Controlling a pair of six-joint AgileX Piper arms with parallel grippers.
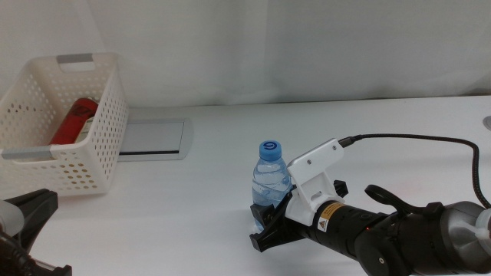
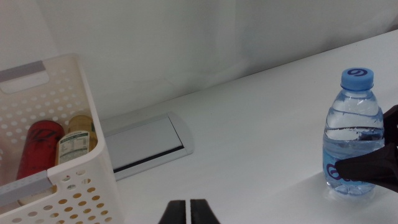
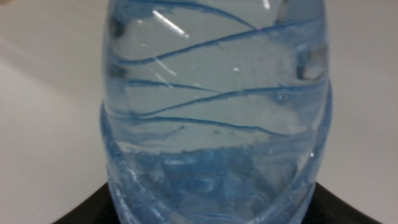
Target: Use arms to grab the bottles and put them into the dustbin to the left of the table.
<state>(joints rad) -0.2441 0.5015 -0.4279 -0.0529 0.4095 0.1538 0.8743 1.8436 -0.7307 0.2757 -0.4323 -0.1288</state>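
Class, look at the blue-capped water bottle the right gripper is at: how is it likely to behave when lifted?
The water bottle looks nearly full, so probably heavy for its size. Its thin ribbed walls may dent under the right gripper. Being tall, narrow and gripped low, it might tilt when raised.

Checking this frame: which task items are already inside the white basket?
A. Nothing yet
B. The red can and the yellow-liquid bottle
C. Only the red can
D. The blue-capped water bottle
B. The left wrist view shows the red can and the yellow-liquid bottle lying in the basket, while the water bottle stands on the table at the right gripper.
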